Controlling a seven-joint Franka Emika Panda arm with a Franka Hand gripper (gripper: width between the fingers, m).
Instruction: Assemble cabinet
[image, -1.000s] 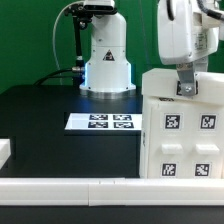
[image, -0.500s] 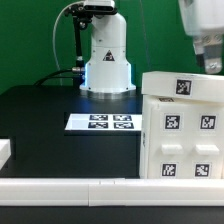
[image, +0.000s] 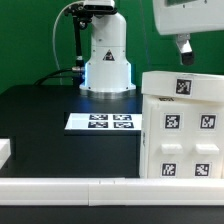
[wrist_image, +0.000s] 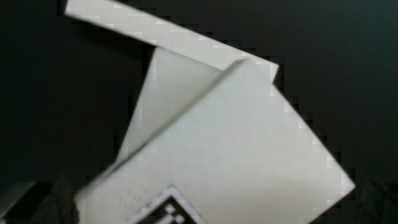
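The cabinet (image: 180, 125) is a large white box with square black-and-white tags. It stands on the black table at the exterior view's right. My gripper (image: 183, 45) hangs in the air above the cabinet's top face, apart from it and holding nothing. In the wrist view the cabinet (wrist_image: 214, 130) fills the middle, seen from above, with one tag (wrist_image: 178, 210) at its near edge. No finger shows over the cabinet there, and the jaws seem spread wide. Two knobs are in view on the cabinet's front.
The marker board (image: 100, 122) lies flat on the table in the middle. The robot's white base (image: 105, 55) stands behind it. A white rail (image: 90, 186) runs along the table's front edge. A small white block (image: 4, 150) sits at the left edge.
My gripper has risen from the cabinet's top face to well above it. The cabinet has stayed in place.
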